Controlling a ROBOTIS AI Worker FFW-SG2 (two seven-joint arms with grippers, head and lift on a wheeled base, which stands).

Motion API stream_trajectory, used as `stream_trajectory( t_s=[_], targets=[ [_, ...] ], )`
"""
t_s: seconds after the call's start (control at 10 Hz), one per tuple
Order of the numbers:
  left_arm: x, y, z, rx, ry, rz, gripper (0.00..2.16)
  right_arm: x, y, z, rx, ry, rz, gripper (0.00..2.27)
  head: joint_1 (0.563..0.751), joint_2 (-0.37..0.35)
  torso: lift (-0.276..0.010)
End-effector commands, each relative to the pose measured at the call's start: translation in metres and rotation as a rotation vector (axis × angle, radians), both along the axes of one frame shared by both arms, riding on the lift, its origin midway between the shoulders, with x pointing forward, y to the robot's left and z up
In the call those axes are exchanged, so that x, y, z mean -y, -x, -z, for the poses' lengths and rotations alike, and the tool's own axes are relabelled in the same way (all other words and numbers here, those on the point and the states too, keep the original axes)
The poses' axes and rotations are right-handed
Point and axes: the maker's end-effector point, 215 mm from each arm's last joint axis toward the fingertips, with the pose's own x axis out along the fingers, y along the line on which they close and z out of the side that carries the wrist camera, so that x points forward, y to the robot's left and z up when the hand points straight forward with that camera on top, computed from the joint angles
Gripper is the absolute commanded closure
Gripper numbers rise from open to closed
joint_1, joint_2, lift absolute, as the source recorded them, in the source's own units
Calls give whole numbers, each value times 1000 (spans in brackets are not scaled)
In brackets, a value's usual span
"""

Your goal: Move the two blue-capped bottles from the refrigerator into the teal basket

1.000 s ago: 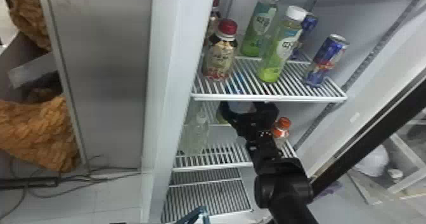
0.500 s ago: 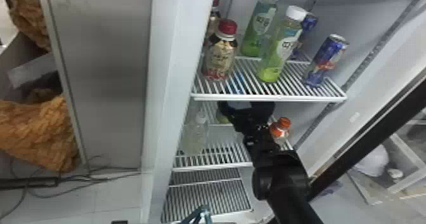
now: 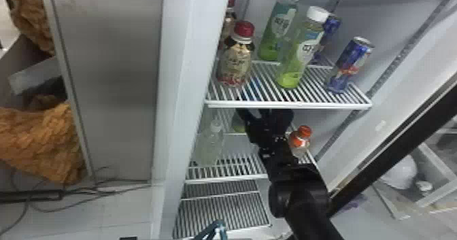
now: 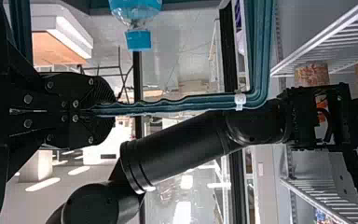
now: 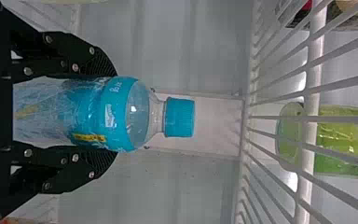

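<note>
While right gripper [image 3: 264, 116] grips bottle [image 5: 105, 114] inside fridge [image 3: 176, 86], left gripper [image 4: 105, 111] is closed on basket [image 4: 257, 70] rim. Bottle's upright, cap up.

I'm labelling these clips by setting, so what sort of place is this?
Probably a shop or a mock-up of one: an open refrigerator with white wire shelves, green-bottomed bottles and blue cans standing on them.

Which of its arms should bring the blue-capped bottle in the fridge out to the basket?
Probably the right. The right gripper holds the blue-capped bottle inside the refrigerator, while the left gripper is clamped on the rim of the teal basket.
</note>
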Motion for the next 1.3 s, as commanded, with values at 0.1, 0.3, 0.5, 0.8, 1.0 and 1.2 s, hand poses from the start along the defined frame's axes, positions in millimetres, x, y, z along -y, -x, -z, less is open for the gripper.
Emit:
stream_trajectory(
  t_s=[0.1,0.3,0.5,0.8,1.0,1.2],
  targets=[
    [-1,0,1,-2,0,-3,1138,6,8,-9,36,7,5,797,695,-350,-143],
    [-2,1,2,-4,-2,-4,1138,8,16,-16,67,17,5,795,695,-350,-143],
    [-2,1,2,-6,0,-5,1138,10,25,-19,81,18,9,792,695,-350,-143],
    [-4,2,4,-11,-1,-12,1138,7,42,-18,87,29,-2,783,695,-350,-143],
    [-5,1,4,-12,0,-17,1138,11,57,-20,97,37,-3,782,695,-350,-143],
    [-5,1,4,-14,-1,-19,1138,9,74,-22,97,38,-12,772,695,-350,-143]
  ],
)
